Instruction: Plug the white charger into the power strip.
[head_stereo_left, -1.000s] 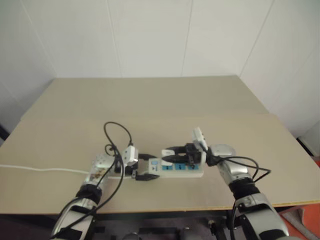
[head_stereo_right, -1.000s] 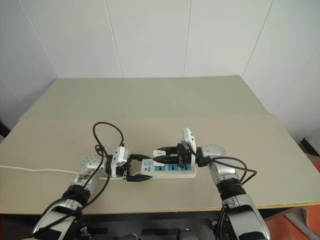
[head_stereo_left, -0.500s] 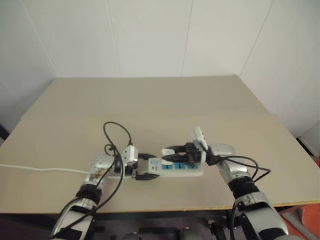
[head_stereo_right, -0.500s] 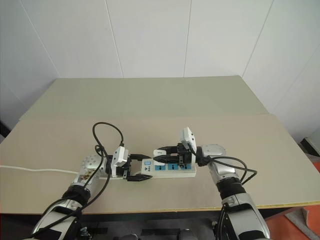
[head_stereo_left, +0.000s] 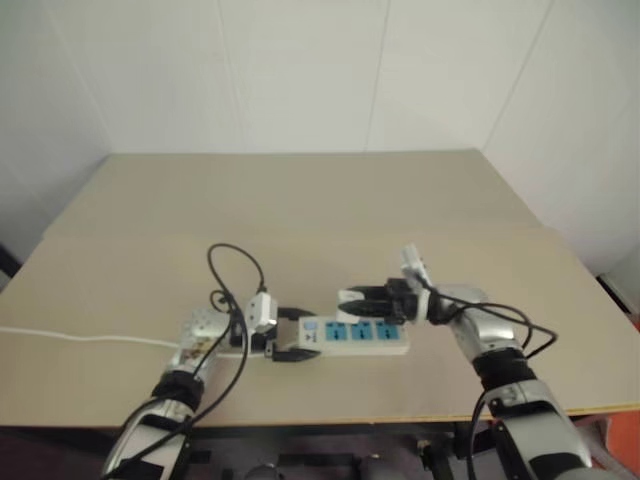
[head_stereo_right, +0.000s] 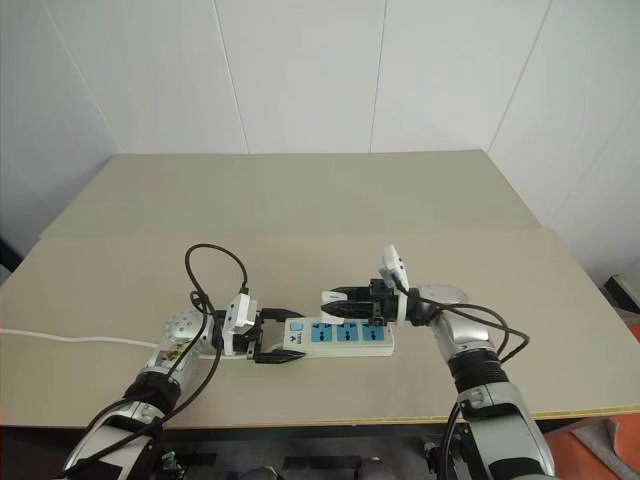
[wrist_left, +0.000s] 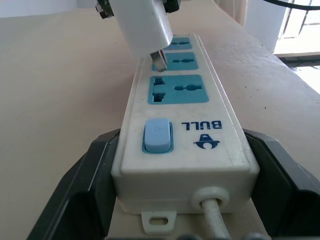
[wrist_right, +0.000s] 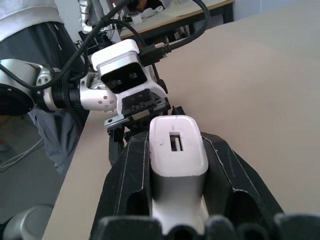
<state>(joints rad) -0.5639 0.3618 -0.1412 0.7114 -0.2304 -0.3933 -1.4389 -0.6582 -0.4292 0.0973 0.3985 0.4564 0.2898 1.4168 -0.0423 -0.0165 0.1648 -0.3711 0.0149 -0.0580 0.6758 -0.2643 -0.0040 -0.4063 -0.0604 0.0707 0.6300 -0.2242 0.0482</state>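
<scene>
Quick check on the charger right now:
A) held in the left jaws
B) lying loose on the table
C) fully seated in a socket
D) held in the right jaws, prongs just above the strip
D: the right gripper clamps the white charger, and the left wrist view shows its prongs hovering just above the power strip, not yet seated, while the left gripper brackets the strip's cord end.

power strip (head_stereo_right: 338, 338) on table (head_stereo_right: 300, 210), charger (wrist_left: 145, 27) just above it

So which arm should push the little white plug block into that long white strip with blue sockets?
The right. Its gripper already pinches the small white plastic charger, prongs just above a blue socket. The left gripper straddles the end of the long white power strip, steadying it.
</scene>
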